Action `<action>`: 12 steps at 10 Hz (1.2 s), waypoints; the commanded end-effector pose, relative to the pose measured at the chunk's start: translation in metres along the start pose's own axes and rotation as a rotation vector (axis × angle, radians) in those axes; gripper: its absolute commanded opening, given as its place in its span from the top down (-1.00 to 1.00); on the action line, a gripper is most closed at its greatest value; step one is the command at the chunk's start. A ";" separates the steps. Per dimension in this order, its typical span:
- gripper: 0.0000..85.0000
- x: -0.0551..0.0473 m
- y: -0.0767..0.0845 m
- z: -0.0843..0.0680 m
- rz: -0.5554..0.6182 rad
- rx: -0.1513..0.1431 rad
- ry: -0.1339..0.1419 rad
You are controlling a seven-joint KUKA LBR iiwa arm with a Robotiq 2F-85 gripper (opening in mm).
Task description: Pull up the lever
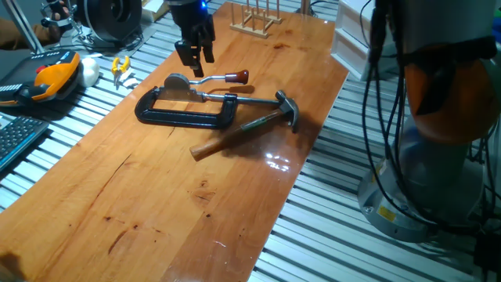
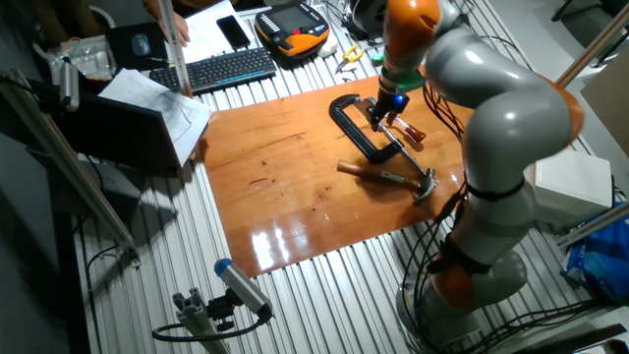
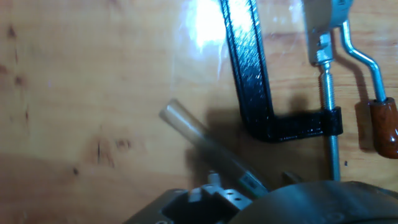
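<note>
The lever lies low over the wooden table: a thin silver rod [image 1: 210,78] runs from a rounded grey base [image 1: 176,81] to a dark-red knob [image 1: 237,77]. In the hand view the rod [image 3: 362,60] and knob [image 3: 386,127] are at the right edge. My gripper [image 1: 195,56] hangs above the rod near the base, apart from it, with its fingers spread and nothing between them. It also shows in the other fixed view [image 2: 384,108]. Its blurred shape lies along the bottom edge of the hand view.
A black C-clamp [image 1: 184,115] lies just in front of the lever, with its screw bar [image 3: 328,93] beside the rod. A wooden-handled hammer [image 1: 249,127] lies to its right. A wooden rack [image 1: 254,19] stands at the far end. The table edge [image 1: 309,157] is on the right.
</note>
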State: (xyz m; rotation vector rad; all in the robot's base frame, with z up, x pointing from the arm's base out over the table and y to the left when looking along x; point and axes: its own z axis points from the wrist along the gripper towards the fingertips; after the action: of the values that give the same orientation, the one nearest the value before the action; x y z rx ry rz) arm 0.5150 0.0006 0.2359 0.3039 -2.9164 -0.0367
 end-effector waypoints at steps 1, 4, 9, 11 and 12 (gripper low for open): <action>1.00 0.000 0.000 0.000 -0.075 0.015 0.009; 1.00 0.001 0.000 0.000 -0.129 0.016 -0.017; 1.00 0.001 0.001 0.000 -0.239 0.027 -0.039; 1.00 0.001 0.001 0.000 -0.239 0.026 -0.038; 1.00 0.001 0.001 0.000 -0.239 0.026 -0.036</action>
State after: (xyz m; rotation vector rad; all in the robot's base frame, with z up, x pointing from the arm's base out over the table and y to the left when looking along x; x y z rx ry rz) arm 0.5140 0.0009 0.2362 0.6605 -2.9011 -0.0418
